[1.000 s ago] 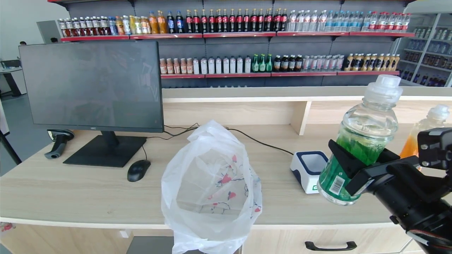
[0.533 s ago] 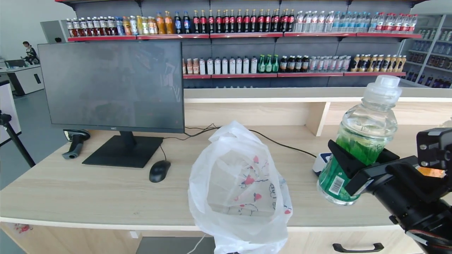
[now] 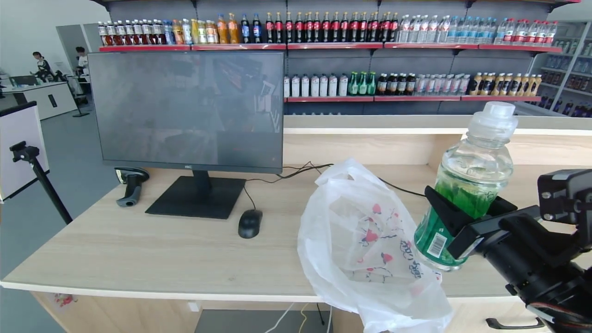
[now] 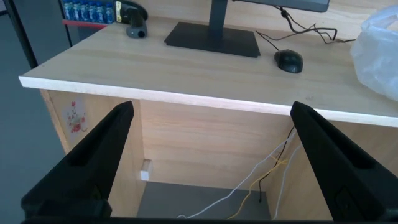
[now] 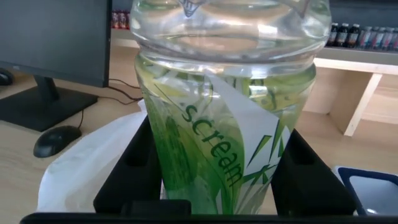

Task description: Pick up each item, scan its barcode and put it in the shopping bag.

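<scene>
Right gripper [image 3: 469, 200] clamps bottle [image 3: 476, 171] at labelled lower body, cap at 12 o'clock. Shopping bag [image 3: 365, 240] just beside bottle, at 9 o'clock. Left gripper [image 4: 211, 112] spread wide, facing counter [image 4: 155, 68] edge.

Shop, checkout spot. 2 red-edged shelves [image 3: 333, 45] packed with bottled drinks behind. Wooden desk [image 3: 138, 254] carries monitor [image 3: 185, 106], mouse [image 3: 249, 223], handheld barcode scanner [image 3: 131, 182], plastic shopping bag [image 3: 365, 240].

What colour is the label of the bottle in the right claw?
The label is green with a white barcode patch; head view shows it best.
</scene>
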Available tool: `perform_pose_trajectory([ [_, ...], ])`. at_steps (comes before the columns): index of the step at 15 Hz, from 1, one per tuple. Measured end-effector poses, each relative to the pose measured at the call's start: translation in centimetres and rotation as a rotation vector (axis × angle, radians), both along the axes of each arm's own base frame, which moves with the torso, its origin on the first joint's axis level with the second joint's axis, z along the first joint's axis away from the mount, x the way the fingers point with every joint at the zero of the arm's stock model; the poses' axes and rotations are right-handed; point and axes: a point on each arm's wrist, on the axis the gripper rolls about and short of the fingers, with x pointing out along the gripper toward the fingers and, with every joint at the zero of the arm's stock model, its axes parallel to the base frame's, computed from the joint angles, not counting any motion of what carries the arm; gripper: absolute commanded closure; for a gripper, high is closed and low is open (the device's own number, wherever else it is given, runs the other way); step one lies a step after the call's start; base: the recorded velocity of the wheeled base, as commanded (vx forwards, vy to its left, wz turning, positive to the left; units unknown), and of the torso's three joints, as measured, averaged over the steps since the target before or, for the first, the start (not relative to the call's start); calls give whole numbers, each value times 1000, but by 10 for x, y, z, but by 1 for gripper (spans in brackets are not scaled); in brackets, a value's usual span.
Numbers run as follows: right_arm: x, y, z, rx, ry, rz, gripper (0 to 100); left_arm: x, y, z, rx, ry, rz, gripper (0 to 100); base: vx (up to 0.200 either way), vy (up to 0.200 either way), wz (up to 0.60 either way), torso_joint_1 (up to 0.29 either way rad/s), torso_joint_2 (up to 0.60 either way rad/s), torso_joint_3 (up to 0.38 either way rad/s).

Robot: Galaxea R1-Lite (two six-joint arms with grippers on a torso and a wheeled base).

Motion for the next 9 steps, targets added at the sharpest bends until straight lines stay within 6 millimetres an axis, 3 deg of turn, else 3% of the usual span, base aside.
perform_pose_trajectory([
  [2,1,-1,0,1,1,-10,100,0,0,0,0,0,0,0,0,0,0,0,0,0],
  [8,7,7,-3,-11,12,6,100,0,0,0,2,0,0,0,200,0,0,3,3,1],
  [9,9,8,-4,-16,19,8,100,0,0,0,2,0,-1,0,0,0,0,0,0,0],
])
